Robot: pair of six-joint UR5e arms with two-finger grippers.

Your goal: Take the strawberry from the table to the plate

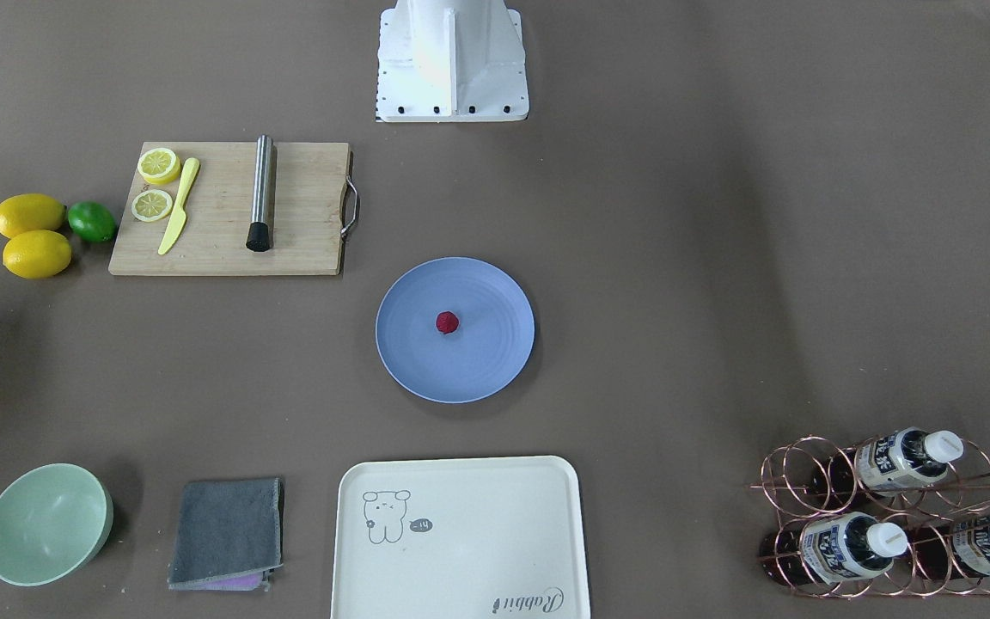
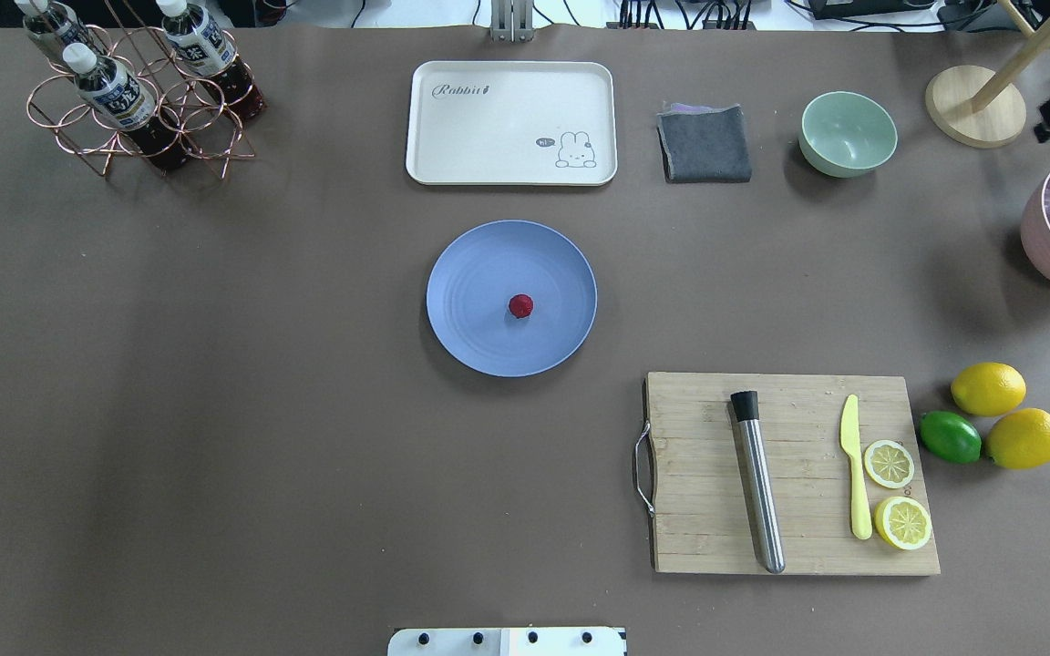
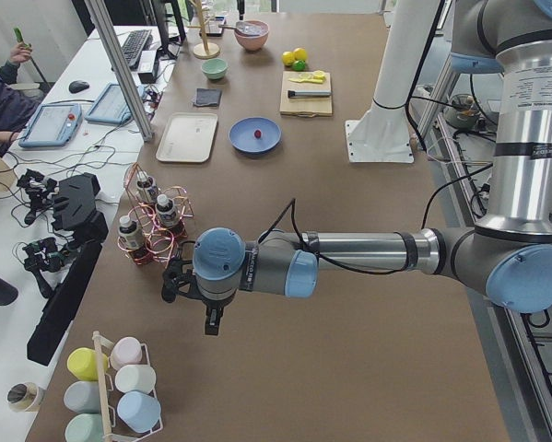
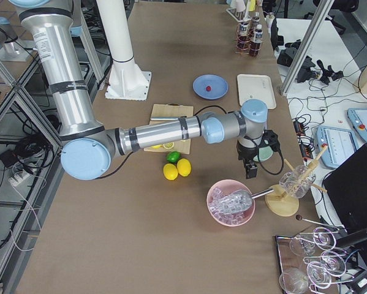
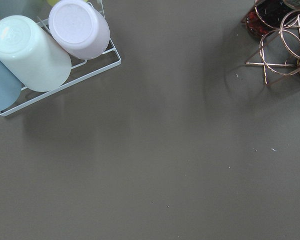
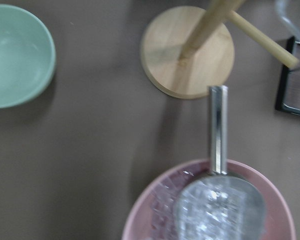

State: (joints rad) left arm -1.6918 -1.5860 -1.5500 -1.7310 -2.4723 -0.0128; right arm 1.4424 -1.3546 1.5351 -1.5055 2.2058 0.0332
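The dark-red strawberry (image 1: 447, 322) (image 2: 520, 306) rests near the middle of the round blue plate (image 1: 478, 370) (image 2: 479, 337), which lies on the grey-brown table (image 2: 215, 410) at its centre. No gripper is near either one. My left gripper (image 3: 211, 324) hangs over the table's left end beside the bottle rack, and I cannot tell if it is open or shut. Over the right end, between the green bowl and the pink bowl, my right gripper (image 4: 252, 171) points down; its state cannot be told either. Neither wrist view shows fingers.
A cream tray (image 2: 511, 123), grey cloth (image 2: 705, 143) and green bowl (image 2: 849, 133) line the far side. The cutting board (image 2: 789, 474) holds a muddler, knife and lemon slices, with lemons (image 2: 988, 388) and a lime beside it. A copper bottle rack (image 2: 138, 100) stands far left, a pink ice bowl (image 4: 231, 202) at right.
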